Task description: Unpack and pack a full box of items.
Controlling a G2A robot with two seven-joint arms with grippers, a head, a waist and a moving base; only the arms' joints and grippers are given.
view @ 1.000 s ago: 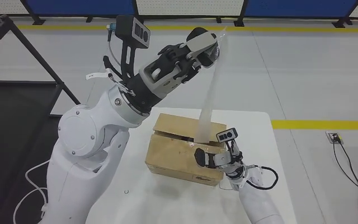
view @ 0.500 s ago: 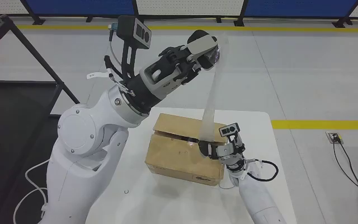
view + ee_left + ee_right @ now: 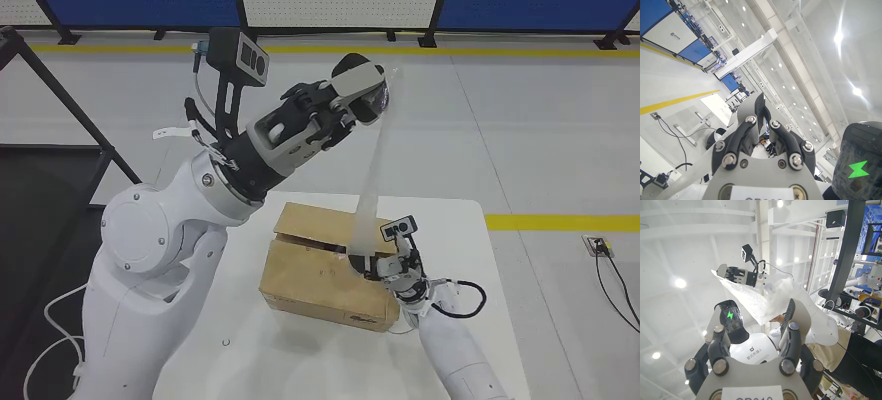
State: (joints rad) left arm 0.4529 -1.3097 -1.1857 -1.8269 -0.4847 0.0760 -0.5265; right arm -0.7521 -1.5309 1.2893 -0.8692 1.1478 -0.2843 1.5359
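Note:
A brown cardboard box [image 3: 318, 268] lies on the white table [image 3: 300, 350], its top flaps slightly parted. A long translucent plastic sheet [image 3: 374, 170] stretches from the box's top up to my left gripper [image 3: 379, 88], which is raised high above the table's far side and shut on the sheet's upper end. In the left wrist view that gripper [image 3: 762, 107] has its pads pressed together. My right gripper [image 3: 367, 264] is at the box's right edge, beside the sheet's lower end. It stands open [image 3: 753, 308], with the plastic sheet [image 3: 745, 296] hanging just beyond its fingers.
A black metal frame [image 3: 60, 120] stands off the table's left side. Bare table surface lies in front of the box and to its left. A floor socket with a cable [image 3: 597, 246] is far to the right.
My right gripper has moved only a little, staying at the box's top right edge, by the sheet's lower end. The left arm has barely moved.

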